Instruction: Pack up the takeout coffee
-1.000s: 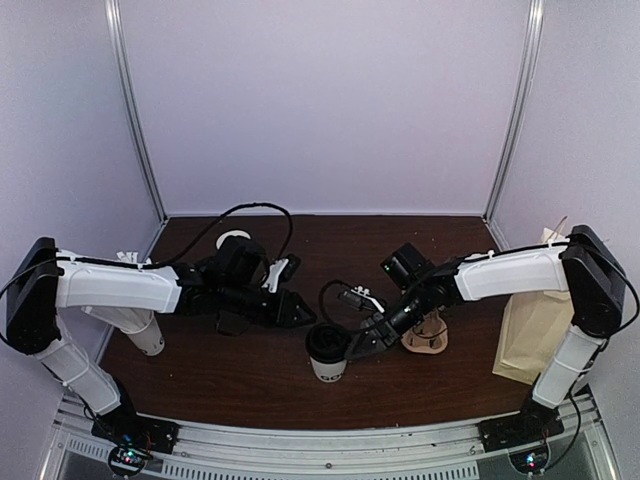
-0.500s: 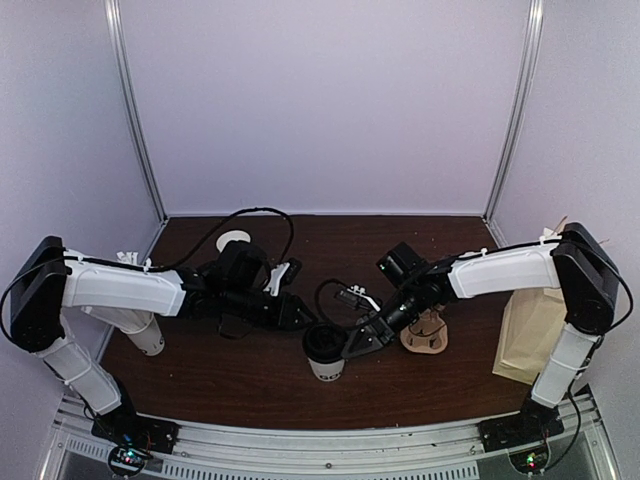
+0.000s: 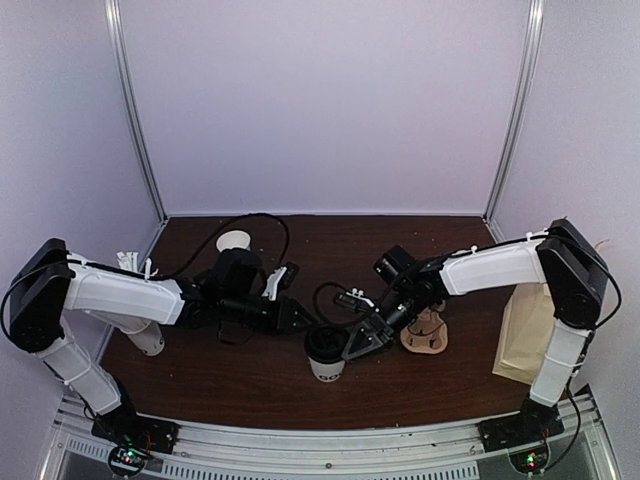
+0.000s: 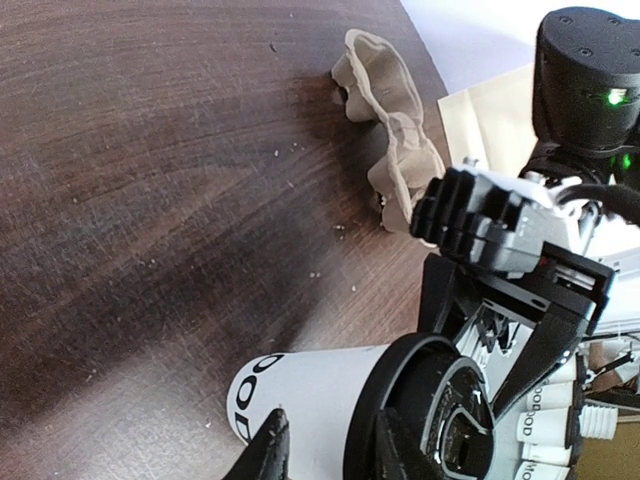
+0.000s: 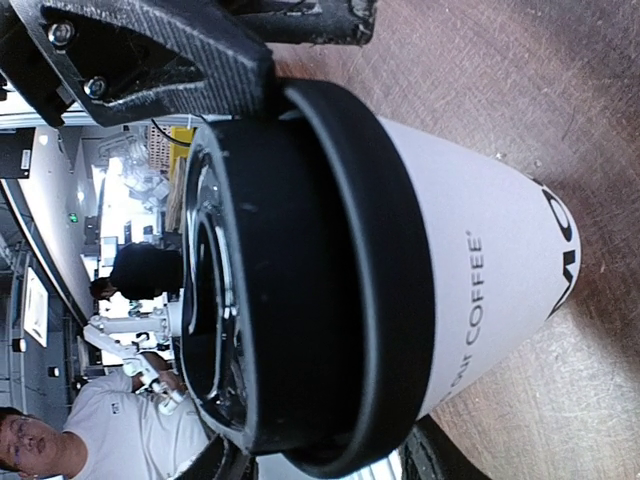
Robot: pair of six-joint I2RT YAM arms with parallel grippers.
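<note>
The takeout coffee (image 3: 326, 353), a white paper cup with dark print and a black lid, stands upright on the brown table near the front centre. My right gripper (image 3: 354, 343) is open at the cup's right side. In the right wrist view its jaws (image 5: 325, 465) stand either side of the black lid (image 5: 300, 270). My left gripper (image 3: 300, 318) is open just behind and left of the cup. In the left wrist view its fingertips (image 4: 268, 445) straddle the cup's white side (image 4: 310, 395) close under the lid.
A brown pulp cup carrier (image 3: 428, 336) lies right of the cup, behind my right gripper. A tan paper bag (image 3: 530, 335) stands at the right edge. A white cup with straws (image 3: 143, 332) stands at the left, under my left arm. A white round object (image 3: 233, 241) sits at the back left.
My right gripper has barely moved at the cup's lid. My left gripper has closed partway. The cup has stayed in place.
</note>
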